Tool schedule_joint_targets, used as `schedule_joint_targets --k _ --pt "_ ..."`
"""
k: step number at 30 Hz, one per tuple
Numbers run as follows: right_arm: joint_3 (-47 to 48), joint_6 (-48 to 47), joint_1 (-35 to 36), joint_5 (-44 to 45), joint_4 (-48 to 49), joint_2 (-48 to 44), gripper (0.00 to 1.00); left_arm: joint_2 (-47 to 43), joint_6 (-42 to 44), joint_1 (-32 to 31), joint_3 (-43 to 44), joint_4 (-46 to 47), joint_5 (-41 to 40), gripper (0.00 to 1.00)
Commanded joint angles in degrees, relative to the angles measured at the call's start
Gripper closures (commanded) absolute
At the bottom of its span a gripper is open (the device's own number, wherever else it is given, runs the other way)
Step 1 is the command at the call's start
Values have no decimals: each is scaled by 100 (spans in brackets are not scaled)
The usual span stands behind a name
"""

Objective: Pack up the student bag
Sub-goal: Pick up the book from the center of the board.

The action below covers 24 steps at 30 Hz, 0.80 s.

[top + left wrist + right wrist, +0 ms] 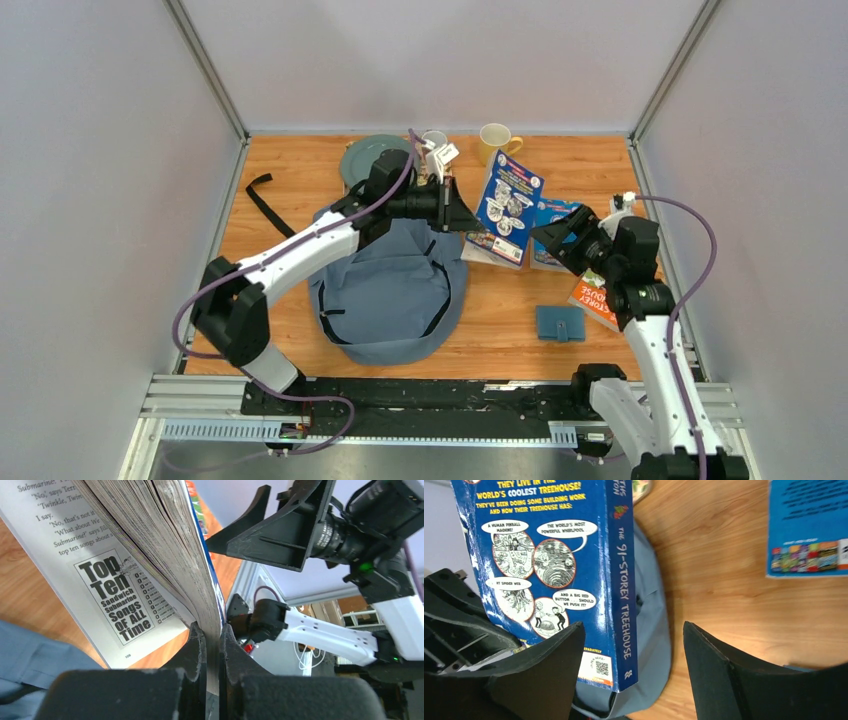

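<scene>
Student bag (pixel 395 285) lies flat on counter (pixel 300 180), left of centre, toward near edge. L pincer (pixel 468 212) sits over bag's far-right corner, pinching blue book (pixel 510 198). The book is held up and tilted. Wrist cam: fingers (pixel 197 655) pressed on page block. R pincer (pixel 553 237) spread, just right of book. Teal wallet (pixel 560 322) on counter, near right.

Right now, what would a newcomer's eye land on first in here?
Probably the blue paperback, The 91-Storey Treehouse, pinched by its pages in the left end effector above the middle of the table. Nearer the arms the grey-blue student bag lies flat, and the right end effector gapes open just right of the book.
</scene>
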Motion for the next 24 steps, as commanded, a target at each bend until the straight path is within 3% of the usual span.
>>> schedule_joint_targets --k 1,9,18,22,24 --pt "-314 638 8 -885 305 -794 25 -912 -207 -138 -621 1252 244 100" --pt "-860 1193 43 -1815 813 -1648 21 -2135 -479 -726 -1939 2193 -89 100" --pt "-1326 1578 412 -2046 1446 -1665 21 -2583 -295 -1079 -2213 2703 227 100" --pt "-1300 1834 675 -2230 1877 -1631 32 -2715 -277 -1105 -2344 2798 270 100" --pt "-1369 2027 772 -2405 2264 -1586 44 -2750 -356 -1114 -2467 2852 262 100"
